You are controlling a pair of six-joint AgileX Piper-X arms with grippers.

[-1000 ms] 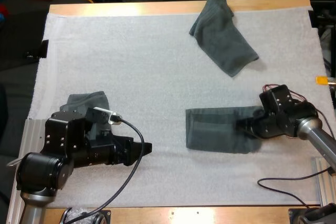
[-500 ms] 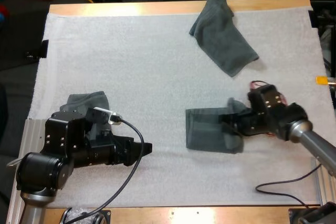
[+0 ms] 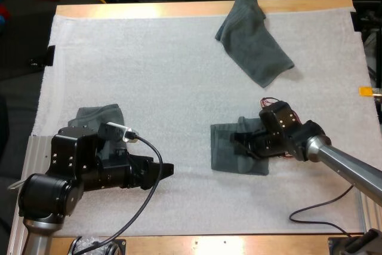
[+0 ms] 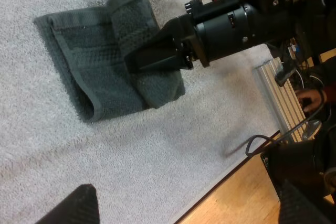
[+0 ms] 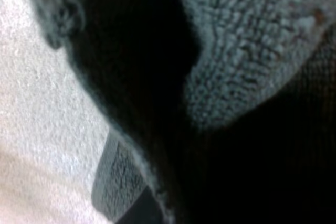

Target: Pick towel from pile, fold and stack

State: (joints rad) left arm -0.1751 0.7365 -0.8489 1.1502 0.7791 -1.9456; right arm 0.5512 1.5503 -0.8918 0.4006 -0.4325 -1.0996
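Note:
A dark grey-green towel (image 3: 222,156) lies on the mat right of centre, its right end doubled over to the left. My right gripper (image 3: 235,139) is over that towel, shut on the lifted flap. From the left wrist view, the right gripper (image 4: 144,61) pinches the folded-over layer of the towel (image 4: 79,51). Towel fabric (image 5: 247,40) presses close against the right wrist camera. My left gripper (image 3: 168,168) hovers high over the mat left of the towel, open, its fingers (image 4: 79,205) wide apart and holding nothing.
A crumpled towel (image 3: 253,40) lies at the back of the mat, hanging over the far edge. Another grey-green towel (image 3: 98,113) sits at the left, partly under my left arm. A metal rail (image 4: 275,85) runs along the table's right side.
My right gripper has moved left across the towel, dragging its right end over the rest, so the towel now looks shorter. The left arm has not moved.

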